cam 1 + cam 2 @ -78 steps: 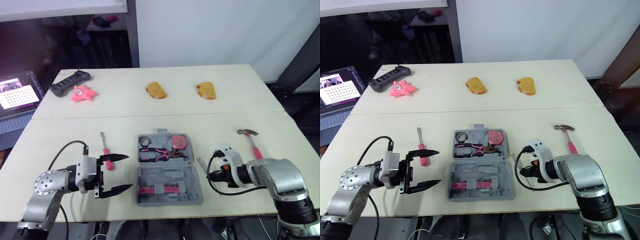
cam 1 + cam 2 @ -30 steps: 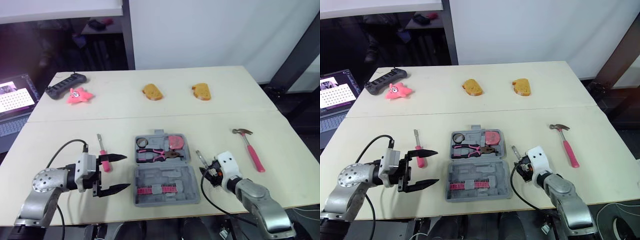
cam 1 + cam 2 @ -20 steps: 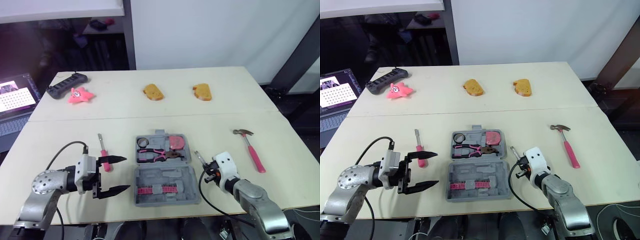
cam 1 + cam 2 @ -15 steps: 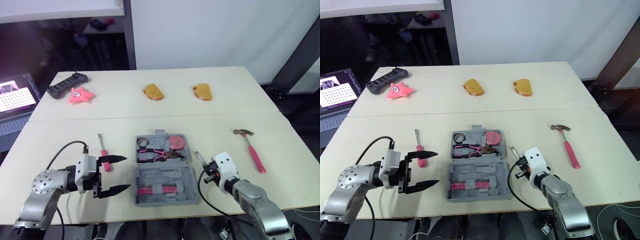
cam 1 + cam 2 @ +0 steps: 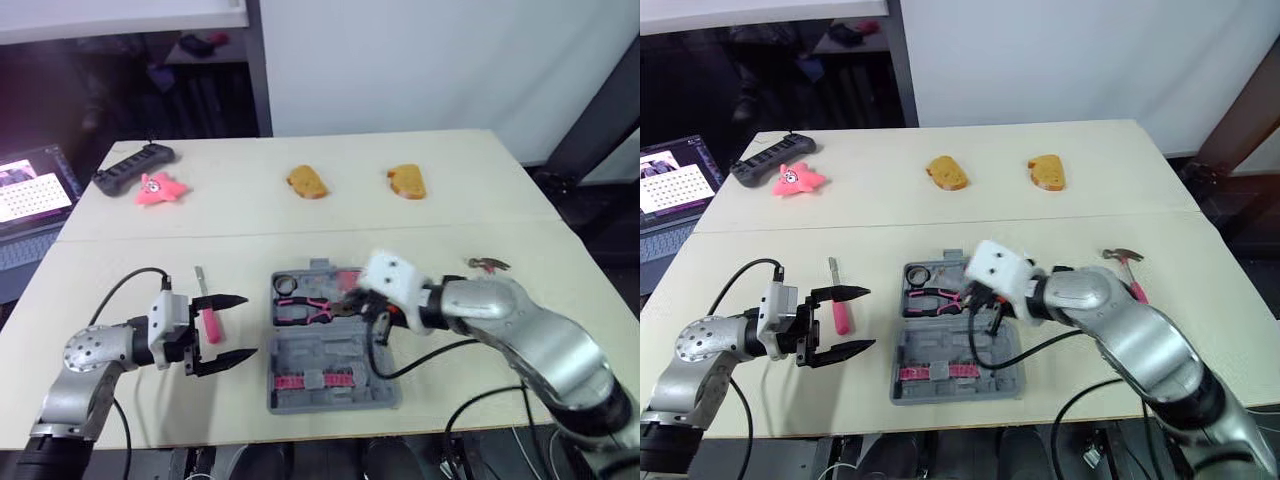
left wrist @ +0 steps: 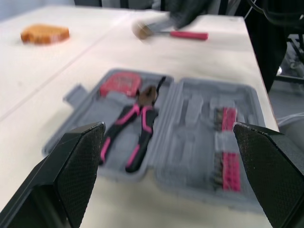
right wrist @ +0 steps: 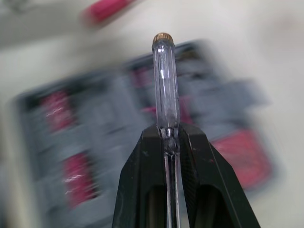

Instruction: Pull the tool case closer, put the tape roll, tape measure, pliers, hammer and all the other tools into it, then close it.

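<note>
Tool case (image 5: 338,352) lies open near the table's front edge, right under the right gripper (image 7: 167,135). That gripper pinches a clear-handled screwdriver (image 7: 166,85), shaft in line with its fingers, above the pliers (image 6: 137,135). Empty-looking slots sit toward 6 o'clock. The hammer (image 5: 487,264) lies at the case's 3 o'clock and the pink screwdriver (image 5: 209,324) at 9 o'clock, near the spread left gripper (image 5: 250,325).

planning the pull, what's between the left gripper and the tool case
Bare table, seen in the left eye view: nothing lies between the left gripper and the open tool case. The pink screwdriver lies by the gripper, outside the gap.
</note>
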`<state>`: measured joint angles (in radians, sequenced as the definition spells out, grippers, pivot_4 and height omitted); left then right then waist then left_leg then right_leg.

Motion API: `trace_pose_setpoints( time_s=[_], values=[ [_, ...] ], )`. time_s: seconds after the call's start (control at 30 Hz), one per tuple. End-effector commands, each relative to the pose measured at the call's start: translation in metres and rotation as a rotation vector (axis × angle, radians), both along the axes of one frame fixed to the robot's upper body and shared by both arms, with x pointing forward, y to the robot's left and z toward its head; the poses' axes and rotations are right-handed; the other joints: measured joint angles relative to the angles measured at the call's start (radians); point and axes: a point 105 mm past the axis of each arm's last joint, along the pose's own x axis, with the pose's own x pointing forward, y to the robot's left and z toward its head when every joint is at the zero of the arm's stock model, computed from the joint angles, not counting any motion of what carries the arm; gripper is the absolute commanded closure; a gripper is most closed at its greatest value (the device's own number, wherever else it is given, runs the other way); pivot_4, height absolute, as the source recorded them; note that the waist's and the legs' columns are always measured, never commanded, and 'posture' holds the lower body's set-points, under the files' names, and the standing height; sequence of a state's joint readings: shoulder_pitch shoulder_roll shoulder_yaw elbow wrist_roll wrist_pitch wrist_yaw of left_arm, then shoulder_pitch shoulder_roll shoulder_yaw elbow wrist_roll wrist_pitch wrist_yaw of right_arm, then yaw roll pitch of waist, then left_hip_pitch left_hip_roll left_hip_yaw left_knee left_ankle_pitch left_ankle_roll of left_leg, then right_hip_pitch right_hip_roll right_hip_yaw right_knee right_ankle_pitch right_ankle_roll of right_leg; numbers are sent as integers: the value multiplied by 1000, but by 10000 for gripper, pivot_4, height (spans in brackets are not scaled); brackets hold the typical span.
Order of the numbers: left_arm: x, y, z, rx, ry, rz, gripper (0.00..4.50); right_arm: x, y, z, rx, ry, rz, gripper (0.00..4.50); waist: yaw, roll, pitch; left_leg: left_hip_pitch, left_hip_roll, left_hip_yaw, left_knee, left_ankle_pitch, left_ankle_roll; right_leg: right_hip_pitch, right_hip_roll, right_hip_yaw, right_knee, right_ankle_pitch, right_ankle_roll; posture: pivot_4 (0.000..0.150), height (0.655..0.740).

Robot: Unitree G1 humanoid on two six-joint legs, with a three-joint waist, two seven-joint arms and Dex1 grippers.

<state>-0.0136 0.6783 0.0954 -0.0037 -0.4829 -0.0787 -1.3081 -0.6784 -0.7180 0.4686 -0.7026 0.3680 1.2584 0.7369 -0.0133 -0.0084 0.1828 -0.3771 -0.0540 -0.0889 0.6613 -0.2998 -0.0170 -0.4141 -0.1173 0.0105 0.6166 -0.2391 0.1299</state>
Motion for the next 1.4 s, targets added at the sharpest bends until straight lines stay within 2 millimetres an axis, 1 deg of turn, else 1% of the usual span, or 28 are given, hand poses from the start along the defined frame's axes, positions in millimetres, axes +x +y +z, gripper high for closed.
trace_pose_setpoints(
  time_s=[0.03, 0.1, 0.23, 0.37, 0.5, 0.77, 1.33, 1.37, 1.4],
  values=[
    [-4, 6, 4, 25, -23, -14, 0, 7, 13, -13, -100, 67, 23, 44677, 1, -1, 0, 0, -1, 0, 0, 0, 0, 0, -1, 0, 0, 0, 0, 1500, 7400],
    [-7, 8, 1, 34, -14, -21, 0, 15, 22, -21, -144, 87, 8, 44677, -2, -1, 0, -1, -1, 1, 0, 0, 0, 0, -1, 1, -2, 0, 0, 1500, 7400],
    [-11, 11, -3, 54, -7, -23, 0, 18, 36, -32, -188, 129, 16, 44677, -3, -1, 0, -2, -1, 1, 0, 0, 0, -4, -1, 1, 1, 0, 0, 1500, 7400],
    [-14, 11, -4, 57, -7, -24, 0, 16, 41, -40, -214, 156, 17, 44677, -2, -1, 0, -14, -1, 1, 2, 2, -4, -18, -1, 2, 7, 1, 0, 1500, 7400],
    [-17, 10, -4, 59, -7, -25, 0, 17, 44, -46, -227, 166, 23, 44677, -5, -1, 0, -15, -2, 1, 2, 3, -6, -20, -2, 2, 12, 1, 0, 1500, 7400],
    [-19, 9, -2, 60, -9, -21, 0, 20, 52, -57, -234, 156, 50, 44677, -7, -1, 0, -14, -2, 2, 2, 3, -6, -21, -1, 2, 12, 1, 0, 1500, 7400],
    [-21, 8, -2, 60, -9, -12, 0, 26, 57, -65, -239, 129, 76, 44677, -7, -1, 0, -14, -2, 2, 2, 3, -6, -21, 0, 2, 13, 1, 0, 1500, 7400],
    [-21, 8, -2, 60, -8, -12, 0, 27, 57, -64, -236, 126, 78, 40256, -7, -1, 0, -14, -3, 2, 2, 3, -6, -21, 0, 2, 13, 1, 0, 1500, 7400],
    [-22, 8, -2, 59, -7, -12, 0, 27, 58, -64, -232, 122, 78, 34857, -7, -1, 0, -14, -3, 2, 2, 3, -6, -21, 0, 2, 13, 1, 0, 1500, 7400]
  ],
)
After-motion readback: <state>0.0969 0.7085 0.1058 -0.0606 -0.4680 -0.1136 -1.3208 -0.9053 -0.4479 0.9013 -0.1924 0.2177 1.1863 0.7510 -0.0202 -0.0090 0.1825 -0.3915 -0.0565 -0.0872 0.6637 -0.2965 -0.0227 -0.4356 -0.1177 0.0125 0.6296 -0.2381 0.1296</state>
